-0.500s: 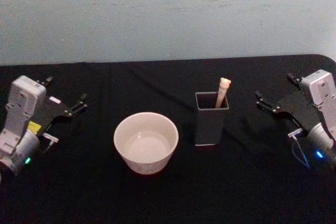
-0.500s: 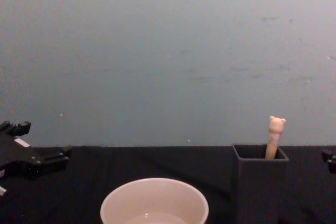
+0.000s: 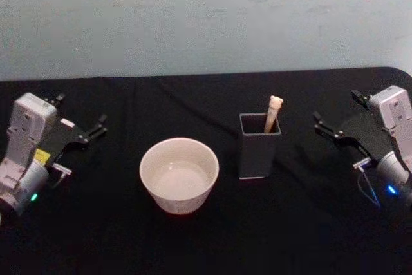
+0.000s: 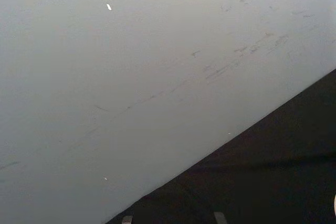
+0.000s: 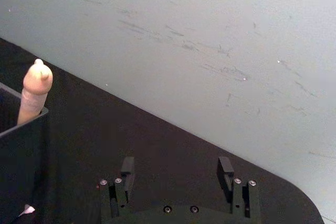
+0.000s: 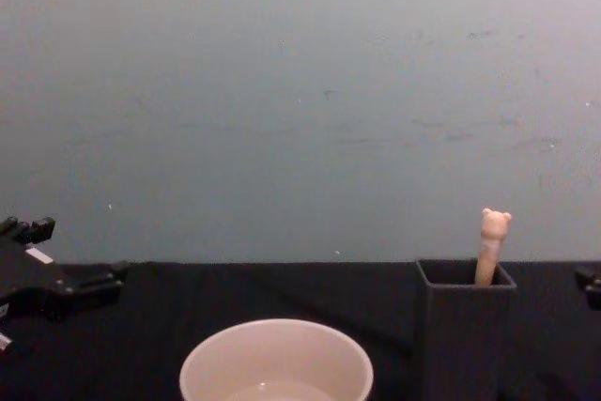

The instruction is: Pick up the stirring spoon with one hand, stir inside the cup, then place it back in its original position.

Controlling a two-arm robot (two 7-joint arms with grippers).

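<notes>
Stirring spoon (image 3: 273, 113) stands in a dark grey square holder (image 3: 259, 154) on the black bench (image 3: 206, 243), leaning slightly, with its pale wooden handle and small bear head poking above the holder's rim; its lower stem is hidden inside. From the chest view the bear head (image 6: 494, 223) shows clear above the holder (image 6: 465, 335), against the pale wall (image 6: 300, 91). The cream cup (image 3: 179, 201) sits just to the left of the holder and a little nearer the robot, apart from it, upright and wide-mouthed; the chest view shows its thick rim (image 6: 275, 327) low down. The left pincer (image 3: 82, 108) hovers low at the left side of the bench, well apart from the cup, its fingers spread and holding nothing. The right pincer (image 3: 335, 105) hovers at the right side of the bench, apart from the holder, also spread and holding nothing. In the right wrist view its two black fingers (image 5: 127, 167) stand wide apart over the dark cloth, with the spoon's handle (image 5: 34, 94) rising out of the holder (image 5: 16, 150) off to one side.
</notes>
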